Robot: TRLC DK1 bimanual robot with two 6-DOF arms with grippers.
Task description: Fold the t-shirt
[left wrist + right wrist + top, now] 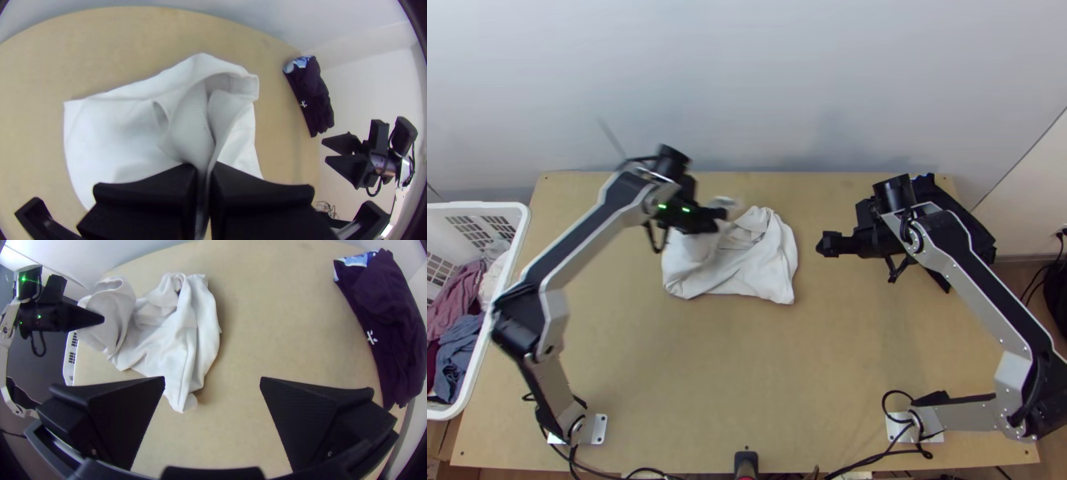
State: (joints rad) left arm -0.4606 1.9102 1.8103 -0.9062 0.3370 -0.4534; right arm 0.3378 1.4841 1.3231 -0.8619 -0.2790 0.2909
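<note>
The white t-shirt (759, 260) lies bunched near the table's middle, its left part lifted by my left gripper (721, 216). In the left wrist view, the left gripper (203, 178) is shut on a gathered ridge of the t-shirt (115, 133); which part of the garment that is, I cannot tell. My right gripper (821, 245) is over the table to the right of the cloth, holding nothing. Seen from its own wrist, the right gripper (212, 384) has its fingers wide apart above bare wood, with the t-shirt (178, 342) off to one side.
Dark folded clothing (391, 324) lies at the table's back right, beside and partly behind the right arm in the top view. A white laundry basket (521, 232) with several garments stands at the left edge. Bare wood (747, 368) stretches along the near side.
</note>
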